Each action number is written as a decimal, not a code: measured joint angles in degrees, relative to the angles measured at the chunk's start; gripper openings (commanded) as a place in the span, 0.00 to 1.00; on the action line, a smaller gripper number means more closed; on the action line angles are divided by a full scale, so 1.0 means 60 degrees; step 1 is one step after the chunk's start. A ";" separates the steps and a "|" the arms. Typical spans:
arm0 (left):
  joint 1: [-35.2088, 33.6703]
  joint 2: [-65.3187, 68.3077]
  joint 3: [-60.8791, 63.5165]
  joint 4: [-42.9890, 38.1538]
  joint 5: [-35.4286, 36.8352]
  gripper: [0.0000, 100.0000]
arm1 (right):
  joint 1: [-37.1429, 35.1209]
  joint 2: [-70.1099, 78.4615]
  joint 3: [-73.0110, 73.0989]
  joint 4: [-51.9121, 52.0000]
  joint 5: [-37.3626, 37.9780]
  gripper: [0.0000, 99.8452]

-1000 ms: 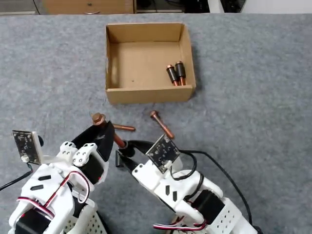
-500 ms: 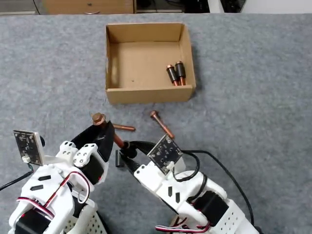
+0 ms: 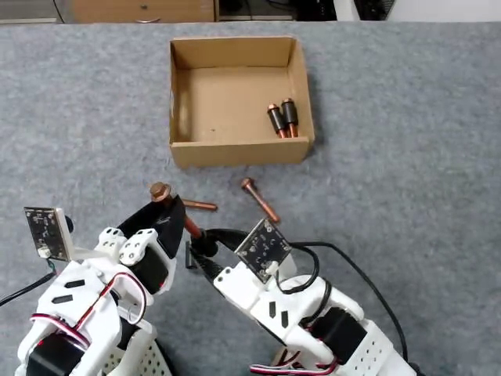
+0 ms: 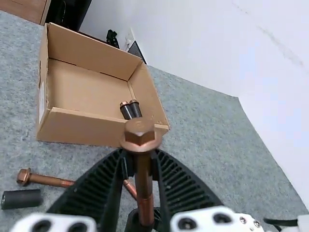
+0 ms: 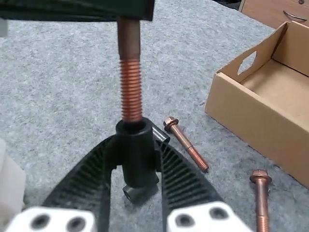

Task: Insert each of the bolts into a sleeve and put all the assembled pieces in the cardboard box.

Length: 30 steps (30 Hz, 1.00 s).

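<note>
Left arm edges slightly down-frame; bolt (image 4: 139,140) tip sits in sleeve (image 5: 136,154) mouth, lower centre of high view. Left end effector (image 4: 138,157) pinches bolt, right end effector (image 5: 136,145) pinches sleeve. Insertion looks barely begun; two loose bolts (image 3: 260,200) wait on worktop (image 3: 407,157) below cardboard box (image 3: 235,153).

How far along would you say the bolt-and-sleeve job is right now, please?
Done: two assembled bolt-and-sleeve pieces lie in the brown cardboard box. In hand: the left gripper holds a copper hex-head bolt, its tip in the black cylindrical sleeve held by the right gripper. Left: boxing that piece, plus two loose copper bolts.
</note>
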State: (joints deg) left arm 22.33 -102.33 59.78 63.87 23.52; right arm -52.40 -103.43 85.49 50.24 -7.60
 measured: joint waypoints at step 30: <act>0.0425 -0.0044 0.0205 0.0879 0.0059 0.02 | -0.0044 0.0000 -0.0161 0.0337 0.0000 0.00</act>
State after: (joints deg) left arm 24.88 -102.59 61.01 69.14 23.87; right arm -52.66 -103.43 84.53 52.26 -7.60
